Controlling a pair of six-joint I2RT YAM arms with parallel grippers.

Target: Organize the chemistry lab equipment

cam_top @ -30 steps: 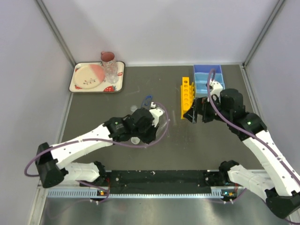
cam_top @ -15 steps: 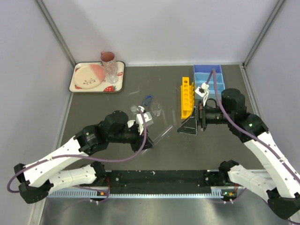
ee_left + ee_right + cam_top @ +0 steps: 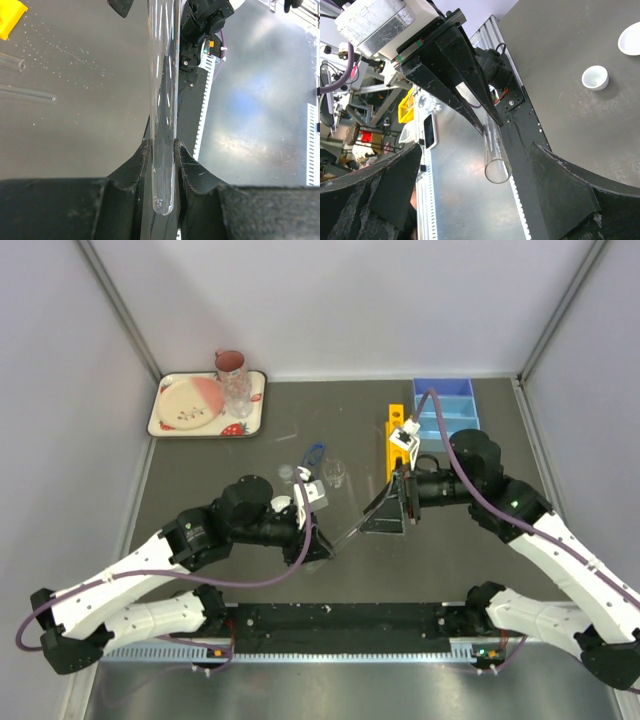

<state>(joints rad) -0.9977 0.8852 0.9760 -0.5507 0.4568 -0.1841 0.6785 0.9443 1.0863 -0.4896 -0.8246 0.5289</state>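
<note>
My left gripper (image 3: 320,542) is shut on the rounded end of a thin glass tube (image 3: 350,523), which it holds off the table, pointing toward the right arm. The wrist view shows the tube (image 3: 162,100) pinched between both pads. My right gripper (image 3: 384,514) is open. In its wrist view the tube's open end (image 3: 497,157) lies between its spread fingers (image 3: 395,187) without touching them. The yellow holed rack (image 3: 397,430) and blue divided tray (image 3: 446,403) stand behind the right arm. A blue looped tool, a small clear beaker (image 3: 335,475) and a white dish (image 3: 287,472) lie mid-table.
A cream strawberry tray (image 3: 207,405) with a plate, a pink mug (image 3: 230,363) and a clear tumbler sits at the back left. Two more glass tubes (image 3: 20,65) lie on the table. Two white dishes (image 3: 595,77) show in the right wrist view. A black rail (image 3: 330,615) runs along the near edge.
My left arm has pulled back and lifted the glass tube. My right gripper has moved left from the yellow rack until its open fingers are around the tube's open end.
</note>
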